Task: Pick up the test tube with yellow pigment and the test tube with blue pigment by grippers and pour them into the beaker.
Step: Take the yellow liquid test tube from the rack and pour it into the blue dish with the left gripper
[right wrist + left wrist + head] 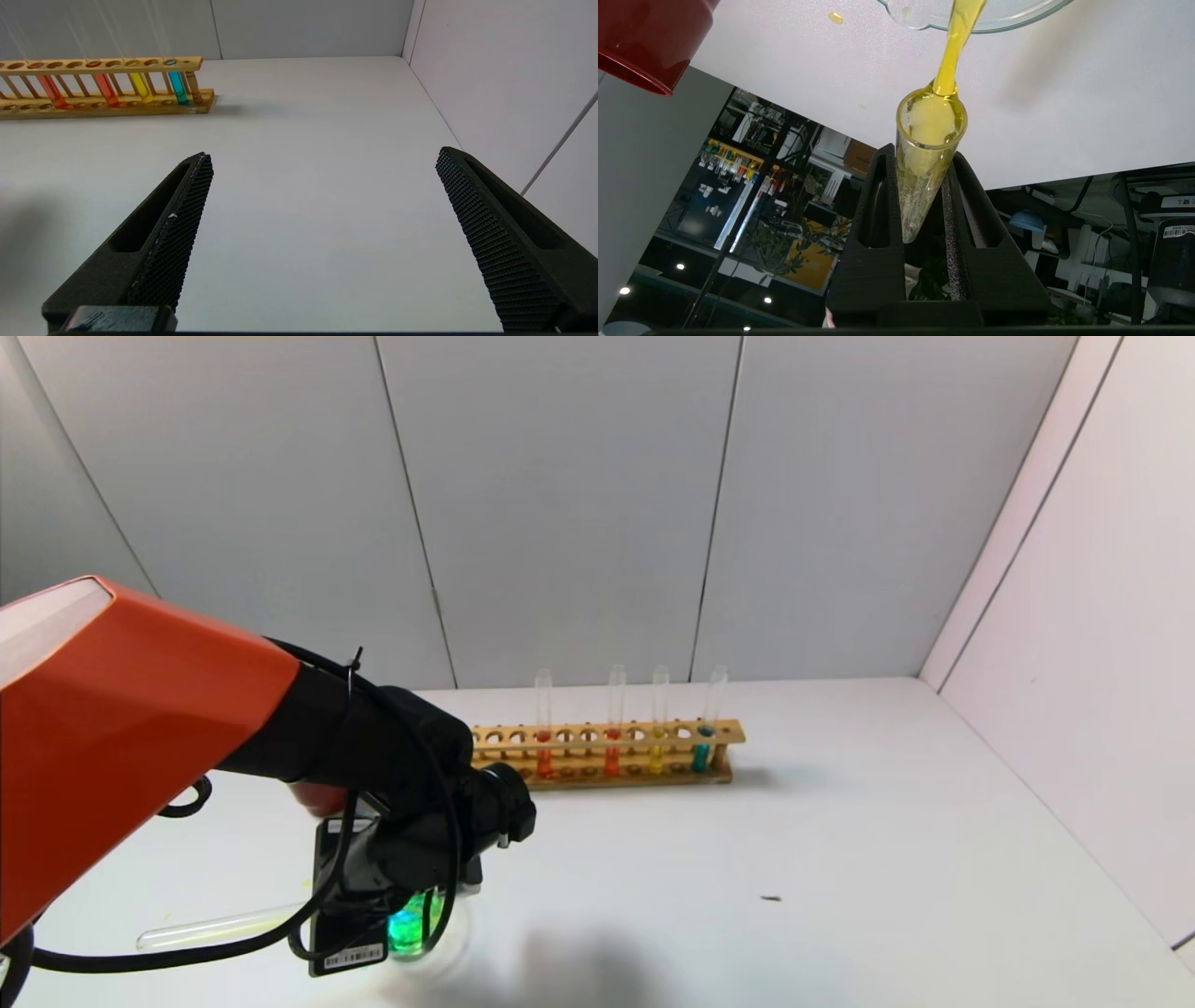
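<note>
Yellow-pigment test tube (930, 154) sits clenched between the fingers of the left end effector (924, 154), tipped mouth-down — a yellow stream runs from it into the beaker (1017, 18) at the near left of the counter (840, 821). Right end effector (322, 205) hovers released above the counter. Farther back, the wooden rack (607, 756) holds a blue-pigment tube (702, 747) upright.

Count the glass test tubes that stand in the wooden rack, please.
4, all in the light wooden rack, from the robot's left to right: orange-red liquid tube, second orange-red tube, yellow liquid tube, cyan-blue liquid tube. The arm may hide others.
</note>
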